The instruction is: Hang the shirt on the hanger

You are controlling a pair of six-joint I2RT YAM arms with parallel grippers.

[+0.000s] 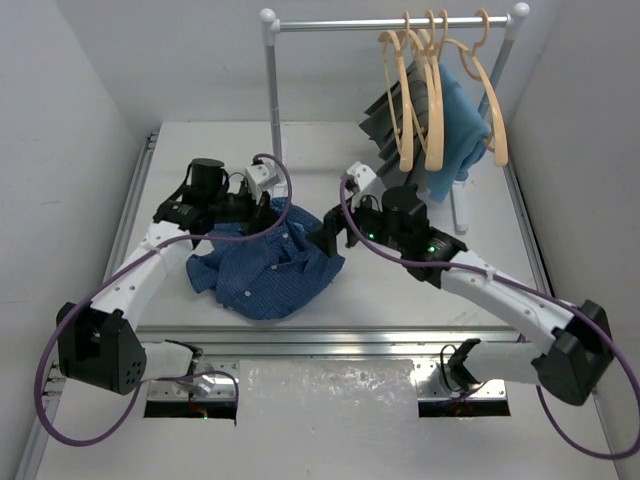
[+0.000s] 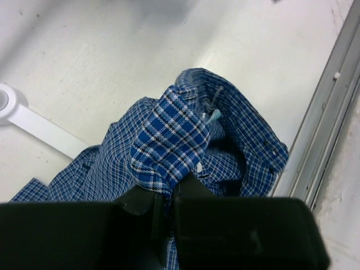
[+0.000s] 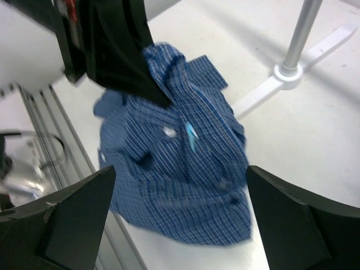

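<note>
White table (image 1: 330,150), white walls (image 1: 60,150), clothes rack (image 1: 340,24) upper right; my left gripper (image 2: 167,191) pinches the shirt (image 1: 265,270) mid-frame, right gripper (image 3: 179,171) spread wide.

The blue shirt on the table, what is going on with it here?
The left claw is shut on a fold of the checked shirt, which lies crumpled on the table. The right claw is open over the shirt and holds nothing. The wooden hangers hang on the rail at the back; the shirt is not yet on one.
</note>
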